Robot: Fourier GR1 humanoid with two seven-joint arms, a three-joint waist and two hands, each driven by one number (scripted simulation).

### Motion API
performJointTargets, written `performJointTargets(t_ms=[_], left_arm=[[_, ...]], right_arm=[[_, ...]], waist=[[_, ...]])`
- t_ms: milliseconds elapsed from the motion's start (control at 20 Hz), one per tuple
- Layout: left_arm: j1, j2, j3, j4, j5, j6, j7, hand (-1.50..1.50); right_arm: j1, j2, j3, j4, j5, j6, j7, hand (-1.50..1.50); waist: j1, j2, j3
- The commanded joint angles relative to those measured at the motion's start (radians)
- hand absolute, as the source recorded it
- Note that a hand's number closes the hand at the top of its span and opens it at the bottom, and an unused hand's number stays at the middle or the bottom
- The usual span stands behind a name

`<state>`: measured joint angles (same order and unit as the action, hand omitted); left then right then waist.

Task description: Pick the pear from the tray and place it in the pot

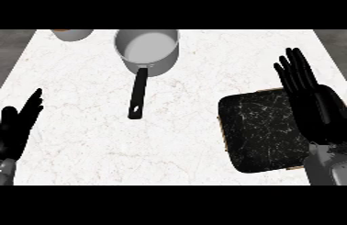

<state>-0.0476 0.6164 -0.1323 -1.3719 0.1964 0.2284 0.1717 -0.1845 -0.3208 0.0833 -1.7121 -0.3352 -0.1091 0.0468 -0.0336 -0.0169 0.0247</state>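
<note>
A grey metal pot with a long black handle stands at the far middle of the white marble counter, its handle pointing toward me. The dark marbled tray lies at the right. My right hand hovers over the tray's right edge, open, with straight fingers pointing away from me. It hides that side of the tray. No pear shows on the visible part of the tray or anywhere else. My left hand rests open at the lower left edge, fingers up.
A small round container is cut off by the view's top at the far left. The counter ends in dark strips at the left and right sides.
</note>
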Motion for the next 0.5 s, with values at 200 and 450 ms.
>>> performJointTargets(t_ms=[200, 450], left_arm=[[-0.042, -0.163, -0.127, -0.059, 0.04, -0.085, -0.055, 0.0], [-0.041, -0.248, -0.192, -0.044, 0.077, -0.149, -0.068, 0.0]], right_arm=[[0.07, -0.088, -0.01, 0.204, -0.366, 0.406, 0.183, 1.5], [0.024, -0.211, -0.27, 0.453, -0.264, 0.3, 0.023, -1.5]], waist=[[0.026, 0.05, -0.019], [0.027, 0.034, -0.022]])
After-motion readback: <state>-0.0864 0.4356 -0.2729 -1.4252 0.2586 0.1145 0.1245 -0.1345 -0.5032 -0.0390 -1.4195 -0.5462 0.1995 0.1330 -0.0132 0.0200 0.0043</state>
